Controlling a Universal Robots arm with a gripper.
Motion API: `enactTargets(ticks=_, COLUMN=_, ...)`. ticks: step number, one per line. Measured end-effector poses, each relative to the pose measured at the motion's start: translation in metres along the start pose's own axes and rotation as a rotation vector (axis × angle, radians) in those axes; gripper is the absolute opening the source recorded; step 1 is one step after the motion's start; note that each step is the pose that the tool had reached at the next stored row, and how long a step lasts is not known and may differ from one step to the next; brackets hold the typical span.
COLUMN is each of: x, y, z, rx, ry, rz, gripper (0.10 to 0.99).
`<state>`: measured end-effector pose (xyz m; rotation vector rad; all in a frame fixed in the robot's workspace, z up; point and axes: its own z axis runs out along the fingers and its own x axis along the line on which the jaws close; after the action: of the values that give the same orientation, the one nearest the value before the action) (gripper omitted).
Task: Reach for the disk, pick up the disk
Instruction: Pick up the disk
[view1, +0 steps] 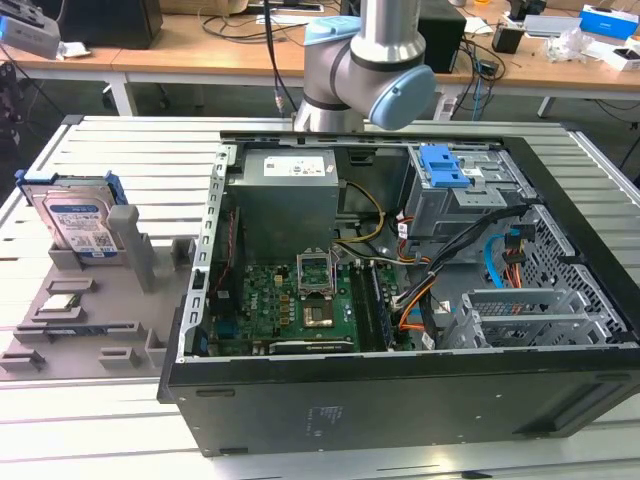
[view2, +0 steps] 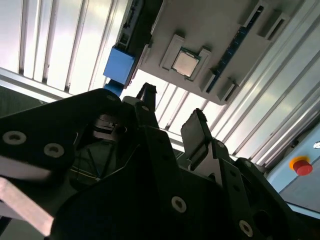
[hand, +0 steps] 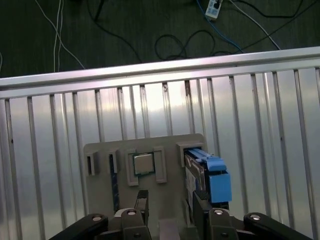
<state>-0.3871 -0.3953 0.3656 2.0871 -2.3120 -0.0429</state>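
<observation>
The disk (view1: 80, 220) stands on edge in a slot of the grey fixture plate (view1: 60, 340), at the exterior view's left, its blue-and-white label facing the camera and blue rails along its edges. In the first wrist view the disk (hand: 206, 170) appears edge-on from above, just beyond one black fingertip (hand: 199, 200). My gripper (hand: 170, 200) hangs above the plate, open, with nothing between its fingers. In the second wrist view the gripper (view2: 172, 112) also stands open, and the disk's blue rail (view2: 120, 65) lies beyond it.
An open computer case (view1: 400, 250) takes up the middle and the exterior view's right of the slatted aluminium table (view1: 110, 150); its drive cage has a blue latch (view1: 445, 165). A small square processor chip (hand: 143, 163) sits in the plate beside the disk. Cables run across the floor (hand: 175, 45).
</observation>
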Motion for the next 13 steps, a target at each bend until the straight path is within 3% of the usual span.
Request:
enactTargets(ticks=3, x=-0.0159, y=0.0015, z=0.0001, rx=0.0, ry=0.0023, rz=0.0, gripper=0.482)
enactTargets(ticks=6, x=-0.0266, y=0.0023, z=0.0001, rx=0.0, ry=0.003, rz=-0.001, gripper=0.482)
enactTargets(ticks=13, x=-0.0445, y=0.0033, z=0.0001, rx=0.001, ry=0.0042, rz=-0.004, gripper=0.482)
